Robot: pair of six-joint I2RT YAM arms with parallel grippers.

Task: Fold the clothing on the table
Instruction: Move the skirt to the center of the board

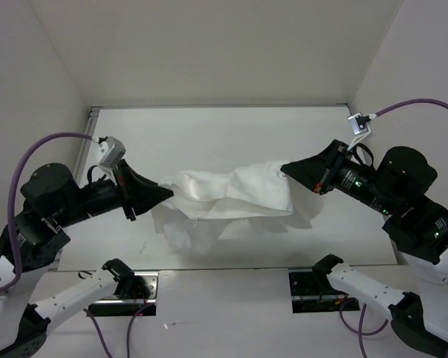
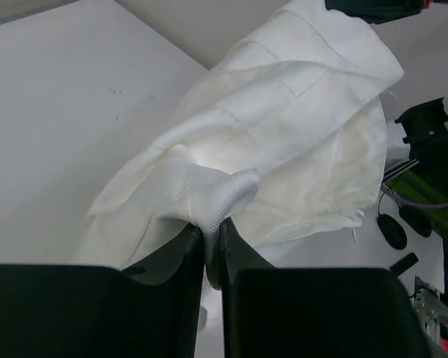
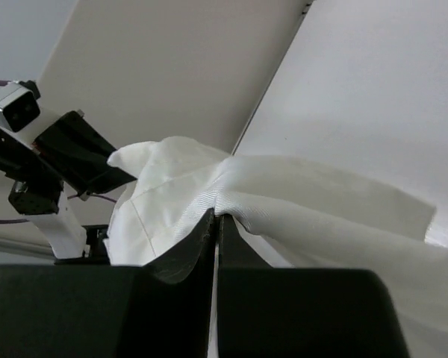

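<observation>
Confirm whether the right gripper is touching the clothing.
Touching. The right wrist view shows the right gripper with its jaws closed on a fold of the clothing, the fabric pinched directly between them.

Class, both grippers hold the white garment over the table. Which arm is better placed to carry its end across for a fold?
Neither clearly. The right gripper pinches a gathered bunch of the clothing, and the left gripper holds a bunched wad with the bulk sagging near it.
</observation>
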